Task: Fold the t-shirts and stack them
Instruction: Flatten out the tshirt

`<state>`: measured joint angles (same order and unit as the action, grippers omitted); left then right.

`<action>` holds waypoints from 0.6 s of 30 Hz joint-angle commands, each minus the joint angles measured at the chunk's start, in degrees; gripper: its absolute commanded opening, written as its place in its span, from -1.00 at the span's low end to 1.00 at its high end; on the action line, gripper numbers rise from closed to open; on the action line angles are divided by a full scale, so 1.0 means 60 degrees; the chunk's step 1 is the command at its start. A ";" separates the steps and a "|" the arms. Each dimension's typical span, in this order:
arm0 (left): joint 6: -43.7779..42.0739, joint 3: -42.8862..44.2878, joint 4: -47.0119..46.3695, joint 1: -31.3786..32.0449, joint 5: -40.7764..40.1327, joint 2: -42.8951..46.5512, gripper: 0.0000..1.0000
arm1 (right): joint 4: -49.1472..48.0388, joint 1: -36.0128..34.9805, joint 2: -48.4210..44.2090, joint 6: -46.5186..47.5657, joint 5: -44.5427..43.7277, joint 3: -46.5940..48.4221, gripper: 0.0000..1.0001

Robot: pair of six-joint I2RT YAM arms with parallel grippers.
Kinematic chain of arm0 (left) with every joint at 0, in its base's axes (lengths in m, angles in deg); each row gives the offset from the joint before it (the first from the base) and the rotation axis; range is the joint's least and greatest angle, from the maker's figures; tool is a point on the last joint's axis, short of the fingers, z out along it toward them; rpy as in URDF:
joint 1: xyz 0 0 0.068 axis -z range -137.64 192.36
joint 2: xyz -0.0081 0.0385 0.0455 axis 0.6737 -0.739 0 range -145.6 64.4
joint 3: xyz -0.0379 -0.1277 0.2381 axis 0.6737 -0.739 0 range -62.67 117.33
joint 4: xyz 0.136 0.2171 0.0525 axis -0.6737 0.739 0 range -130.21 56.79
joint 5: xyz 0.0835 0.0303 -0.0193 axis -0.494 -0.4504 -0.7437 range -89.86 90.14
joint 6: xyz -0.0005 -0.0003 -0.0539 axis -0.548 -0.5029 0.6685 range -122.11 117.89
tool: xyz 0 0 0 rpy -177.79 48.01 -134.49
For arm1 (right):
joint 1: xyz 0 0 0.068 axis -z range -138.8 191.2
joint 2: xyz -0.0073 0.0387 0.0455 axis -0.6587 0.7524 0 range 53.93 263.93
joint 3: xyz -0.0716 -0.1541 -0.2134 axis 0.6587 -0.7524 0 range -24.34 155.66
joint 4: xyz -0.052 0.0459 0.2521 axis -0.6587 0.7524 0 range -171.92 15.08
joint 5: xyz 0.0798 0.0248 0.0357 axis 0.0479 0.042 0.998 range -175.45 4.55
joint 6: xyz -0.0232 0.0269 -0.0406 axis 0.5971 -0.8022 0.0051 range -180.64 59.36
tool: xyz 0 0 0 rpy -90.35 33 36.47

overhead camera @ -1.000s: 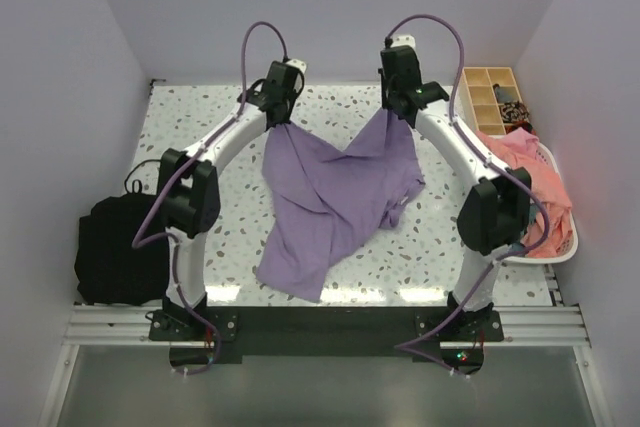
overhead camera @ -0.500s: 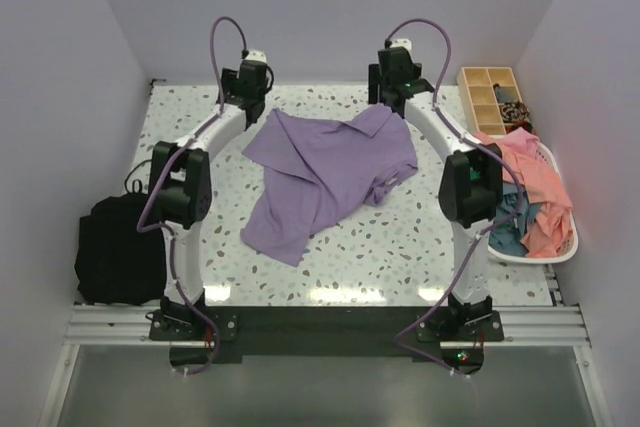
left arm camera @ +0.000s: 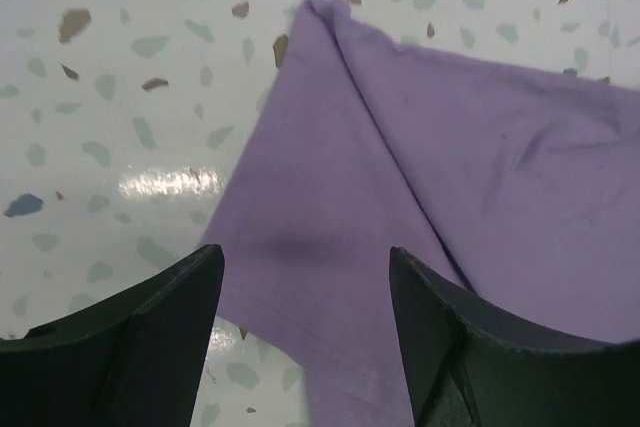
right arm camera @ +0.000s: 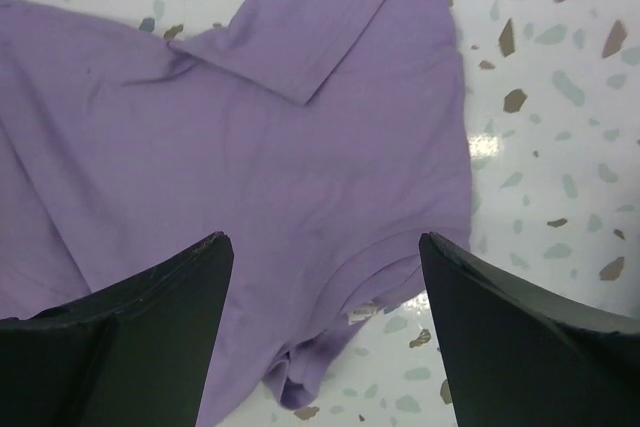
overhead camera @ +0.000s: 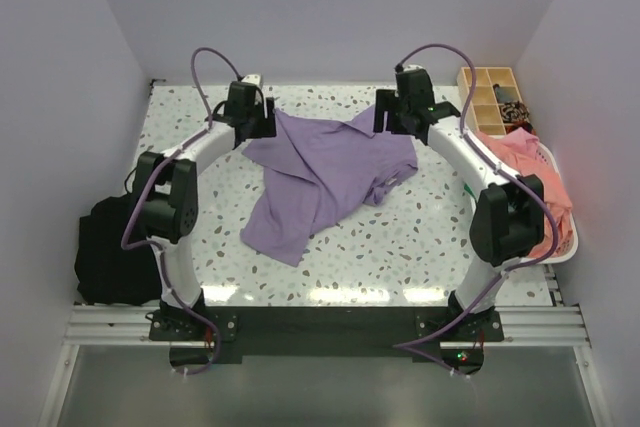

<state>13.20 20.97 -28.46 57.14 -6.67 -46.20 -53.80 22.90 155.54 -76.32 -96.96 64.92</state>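
A lavender-purple t-shirt (overhead camera: 325, 172) lies crumpled on the speckled table (overhead camera: 400, 247), free of both grippers. My left gripper (overhead camera: 260, 127) hovers open over its far left corner. In the left wrist view the purple cloth (left arm camera: 420, 167) shows between the spread fingers (left arm camera: 150, 337), which hold nothing. My right gripper (overhead camera: 397, 125) hangs open above the shirt's far right part. The right wrist view shows the collar with a small label (right arm camera: 365, 312) under the open gripper (right arm camera: 325, 257). A salmon-pink t-shirt (overhead camera: 525, 162) sits in the basket at right.
A white basket (overhead camera: 560, 252) stands at the table's right edge. Behind it is a wooden compartment box (overhead camera: 490, 97) holding small items. A black fabric bundle (overhead camera: 115, 247) lies off the table's left side. Walls close in on three sides.
Both grippers opened and let go of the purple shirt. It dropped from hanging between them to lying on the table. Both arms then moved lower and toward the table's front edge.
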 commanded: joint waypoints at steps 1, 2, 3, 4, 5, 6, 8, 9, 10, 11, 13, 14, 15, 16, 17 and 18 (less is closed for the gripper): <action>0.0846 -0.0535 -0.0828 -0.0471 0.1805 -0.0753 0.42 | -0.0262 -0.0025 0.0014 -0.0286 0.1345 -0.0680 0.57; 0.0861 -0.0536 -0.0888 -0.0501 0.1997 -0.0871 0.42 | -0.0292 -0.0025 0.0058 -0.0330 0.1506 -0.0812 0.57; 0.0876 -0.0521 -0.1048 -0.0545 0.2202 -0.1090 0.41 | -0.0292 -0.0011 0.0204 -0.0374 0.1638 -0.0856 0.55; 0.0919 -0.0492 -0.1064 -0.0560 0.2436 -0.1208 0.40 | -0.0277 -0.0025 0.0292 -0.0404 0.1843 -0.0900 0.55; 0.0978 -0.0492 -0.1122 -0.0589 0.2554 -0.1296 0.40 | -0.0408 -0.0025 0.0380 -0.0433 0.1903 -0.1075 0.55; 0.1022 -0.0550 -0.1413 -0.0647 0.2672 -0.1471 0.40 | -0.0511 -0.0011 0.0584 -0.0448 0.2179 -0.1164 0.55; 0.1139 -0.0507 -0.1547 -0.0692 0.2936 -0.1677 0.38 | -0.0701 -0.0025 0.0834 -0.0550 0.2415 -0.1310 0.54; 0.1140 -0.0434 -0.1591 -0.0735 0.2951 -0.1895 0.38 | -0.0731 -0.0025 0.1139 -0.0565 0.2503 -0.1311 0.53; 0.1154 -0.0404 -0.1592 -0.0750 0.2951 -0.1985 0.37 | -0.0746 -0.0011 0.1273 -0.0550 0.2692 -0.1311 0.53; 0.1154 -0.0375 -0.1606 -0.0794 0.2937 -0.2072 0.36 | -0.0848 -0.0011 0.1434 -0.0579 0.2810 -0.1340 0.53; 0.1096 -0.0345 -0.1563 -0.0882 0.2791 -0.2307 0.35 | -0.0805 -0.0011 0.1888 -0.0580 0.2841 -0.1268 0.52; 0.1009 -0.0302 -0.1505 -0.0911 0.2747 -0.2366 0.35 | -0.0602 -0.0025 0.2035 -0.0638 0.2783 -0.1166 0.50; 0.0935 -0.0258 -0.1228 -0.0970 0.2659 -0.2439 0.34 | -0.0382 -0.0025 0.2167 -0.0740 0.2608 -0.1078 0.50; 0.0848 -0.0258 -0.1139 -0.0999 0.2339 -0.2454 0.34 | -0.0162 -0.0025 0.2414 -0.0813 0.2432 -0.1004 0.50; 0.0629 -0.0272 -0.1036 -0.1029 0.2162 -0.2469 0.34 | 0.0217 -0.0025 0.2504 -0.0945 0.2054 -0.0945 0.50; 0.0511 -0.0214 -0.0818 -0.1072 0.2001 -0.2483 0.34 | 0.0409 -0.0025 0.2606 -0.1033 0.1948 -0.0945 0.51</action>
<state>18.38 19.37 -38.02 52.38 8.96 -57.88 -55.95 22.87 169.68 -79.71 -82.95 57.62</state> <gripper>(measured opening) 0.671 0.753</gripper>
